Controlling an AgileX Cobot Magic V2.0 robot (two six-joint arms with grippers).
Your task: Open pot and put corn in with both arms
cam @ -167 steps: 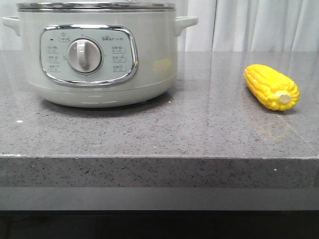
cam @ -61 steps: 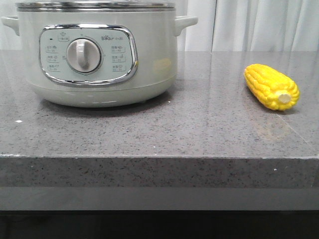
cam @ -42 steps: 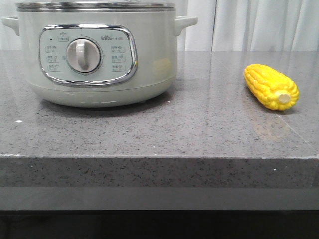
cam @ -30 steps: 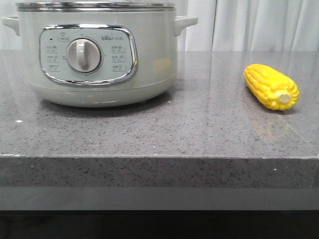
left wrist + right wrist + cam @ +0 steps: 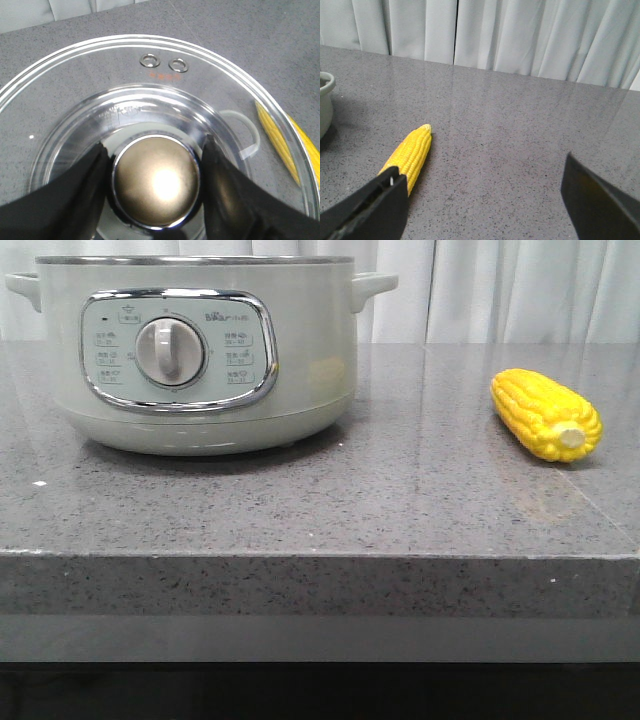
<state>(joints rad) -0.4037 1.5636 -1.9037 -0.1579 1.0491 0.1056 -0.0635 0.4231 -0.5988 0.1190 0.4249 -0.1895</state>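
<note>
The lid's steel rim (image 5: 210, 55) has gone from the pot (image 5: 200, 360) top since a moment ago: the left claw (image 5: 155, 185), pinching the knob (image 5: 155, 187), has lifted it. The pot stands open. The corn (image 5: 545, 415) lies at right on the surface (image 5: 350, 500), before the spread right claw (image 5: 480, 210).
</note>
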